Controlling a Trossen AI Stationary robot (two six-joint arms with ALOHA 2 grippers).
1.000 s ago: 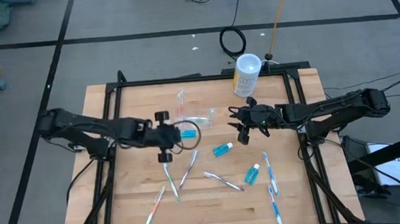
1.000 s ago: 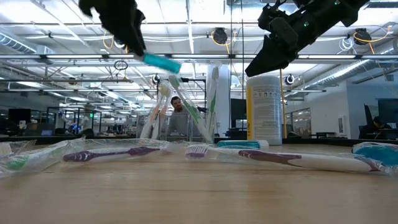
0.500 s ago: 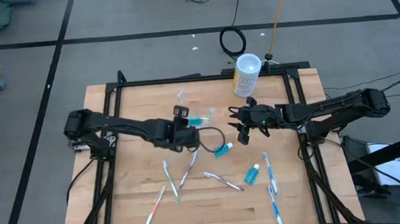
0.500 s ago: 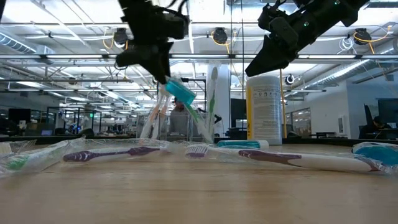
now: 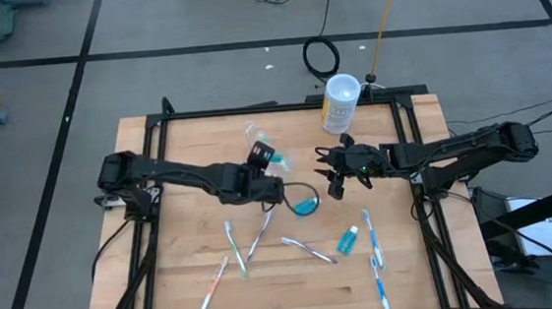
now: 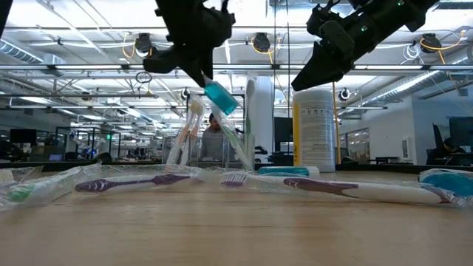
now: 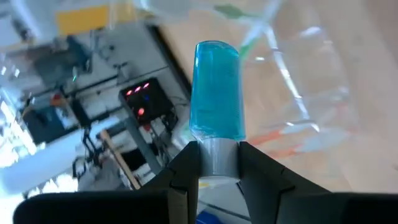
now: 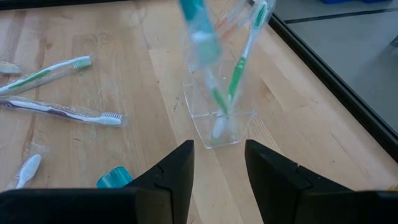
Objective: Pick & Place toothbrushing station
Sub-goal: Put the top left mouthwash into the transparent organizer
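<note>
The left gripper (image 5: 260,160) clamps a teal toothpaste tube (image 7: 216,90) by its white cap, above the clear holder (image 8: 217,121) with toothbrushes in it. The right gripper (image 5: 329,169) hovers nearby, fingers apart and empty. Wrapped toothbrushes (image 5: 236,246) and another tube (image 5: 348,239) lie scattered on the table (image 5: 182,211), the white canister (image 5: 339,104) at its far edge.

Saw clear holder (image 8: 219,121) upright, brushes inside; teal tube (image 7: 216,93) pinched by cap above it; other tubes (image 5: 348,240), wrapped brushes (image 5: 234,249) scattered flat.

You get bright, even overhead light; ceiling lamps (image 6: 260,42) glare, and the tube (image 8: 198,32) blurs.
</note>
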